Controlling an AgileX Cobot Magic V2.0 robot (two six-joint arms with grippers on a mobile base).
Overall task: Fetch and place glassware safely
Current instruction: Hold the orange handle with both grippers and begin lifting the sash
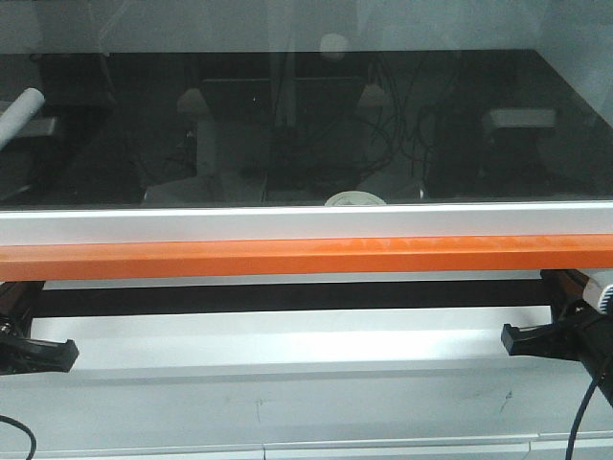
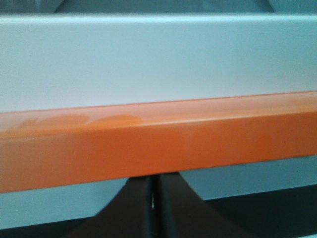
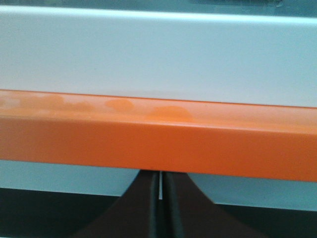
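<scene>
In the front view, the round off-white top of the glassware [image 1: 354,199] peeks above the white sash frame [image 1: 306,222], behind the dark glass pane; its body is hidden. An orange handle bar [image 1: 306,259] runs along the sash's lower edge. My left gripper [image 1: 69,353] sits low at the left and my right gripper [image 1: 510,338] low at the right, both below the bar. In the wrist views the left gripper [image 2: 153,179] and right gripper [image 3: 160,174] are shut with nothing between the fingers, and their tips meet the underside of the orange bar [image 2: 158,148] [image 3: 158,144].
The dark glass pane [image 1: 306,125] closes off the cabinet interior and reflects room clutter. A white tube [image 1: 21,115] leans at the far left. A pale ledge [image 1: 287,345] runs below the bar. A black cable [image 1: 584,402] hangs by the right arm.
</scene>
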